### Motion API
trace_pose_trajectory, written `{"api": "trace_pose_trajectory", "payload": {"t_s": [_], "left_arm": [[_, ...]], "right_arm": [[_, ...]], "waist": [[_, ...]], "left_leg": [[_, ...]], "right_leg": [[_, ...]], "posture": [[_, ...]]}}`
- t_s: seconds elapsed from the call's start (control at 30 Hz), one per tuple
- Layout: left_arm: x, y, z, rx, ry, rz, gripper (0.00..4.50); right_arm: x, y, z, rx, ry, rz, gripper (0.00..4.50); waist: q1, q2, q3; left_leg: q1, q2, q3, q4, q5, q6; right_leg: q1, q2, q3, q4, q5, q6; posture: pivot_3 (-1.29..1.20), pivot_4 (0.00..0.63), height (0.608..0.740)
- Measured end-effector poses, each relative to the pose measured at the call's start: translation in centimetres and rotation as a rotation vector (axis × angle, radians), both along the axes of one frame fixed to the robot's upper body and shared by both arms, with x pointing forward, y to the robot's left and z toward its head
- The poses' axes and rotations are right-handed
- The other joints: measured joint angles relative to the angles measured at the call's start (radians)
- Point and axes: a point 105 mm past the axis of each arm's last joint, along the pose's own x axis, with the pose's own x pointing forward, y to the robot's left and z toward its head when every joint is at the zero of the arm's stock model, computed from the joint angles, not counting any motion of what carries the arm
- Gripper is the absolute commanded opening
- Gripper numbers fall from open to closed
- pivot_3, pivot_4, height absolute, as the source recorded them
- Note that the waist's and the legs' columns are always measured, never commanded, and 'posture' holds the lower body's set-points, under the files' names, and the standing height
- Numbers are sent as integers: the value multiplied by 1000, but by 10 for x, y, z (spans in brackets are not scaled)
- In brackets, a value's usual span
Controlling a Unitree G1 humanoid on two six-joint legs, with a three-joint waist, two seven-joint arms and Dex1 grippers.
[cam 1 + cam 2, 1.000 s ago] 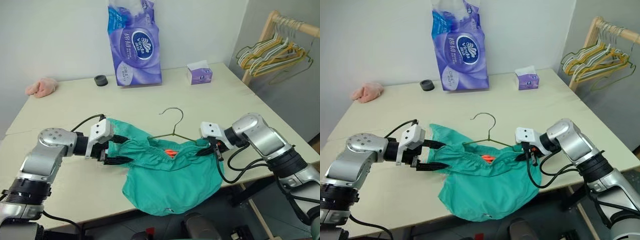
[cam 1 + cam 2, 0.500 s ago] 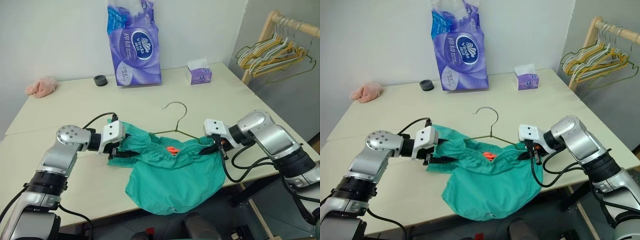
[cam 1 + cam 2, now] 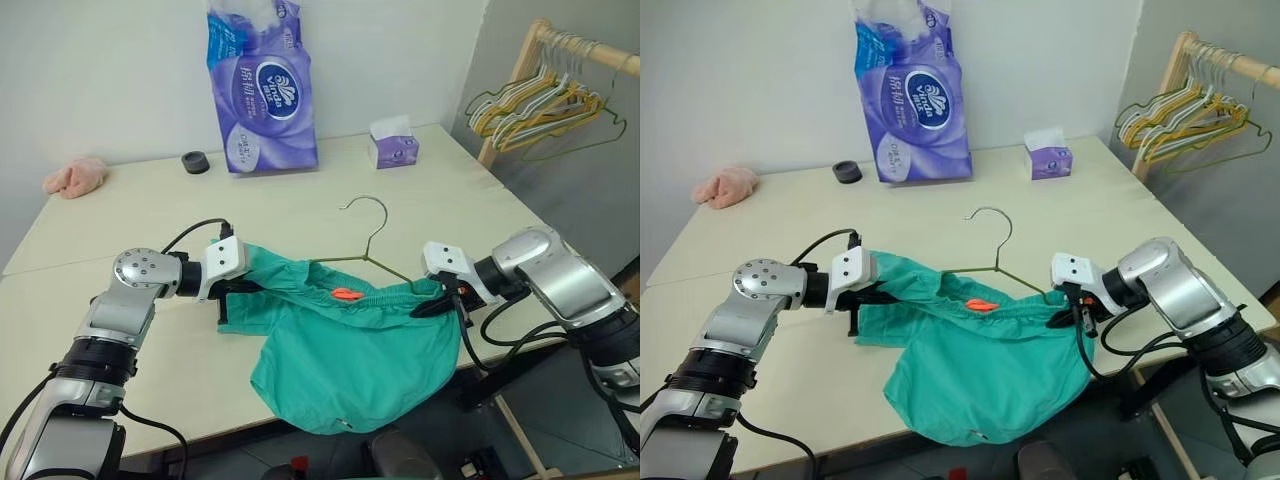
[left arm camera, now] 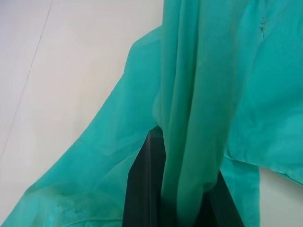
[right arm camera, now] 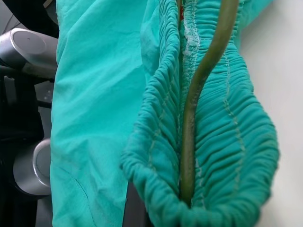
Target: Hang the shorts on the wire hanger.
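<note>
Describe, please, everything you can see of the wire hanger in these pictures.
The wire hanger is one thin, dark olive-green wire, bent into a triangle with a curved hook. It is held up above the pale table, hook pointing toward the far wall. Its lower part is hidden in the gathered waistband of the teal shorts. The right wrist view shows its wire running through that waistband, where the right gripper is shut on the shorts and, apparently, the wire. The left gripper pinches the shorts only.
</note>
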Motion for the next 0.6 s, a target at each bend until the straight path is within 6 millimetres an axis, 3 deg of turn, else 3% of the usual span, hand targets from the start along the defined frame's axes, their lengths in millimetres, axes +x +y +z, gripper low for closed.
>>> {"api": "trace_pose_trajectory", "payload": {"t_s": [0.43,0.6], "left_arm": [[-7,-7,-8,-36,16,31,34],[-7,-8,-8,-88,11,69,1271]], "right_arm": [[-3,-5,-1,45,76,-80,0],[-1,-6,-1,55,82,-110,0]], "waist": [[-2,0,0],[-3,0,0]], "left_leg": [[0,0,0,0,0,0],[0,0,0,0,0,0]], "right_leg": [[0,0,0,0,0,0],[0,0,0,0,0,0]], "posture": [[-329,17,740],[-328,18,740]]}}
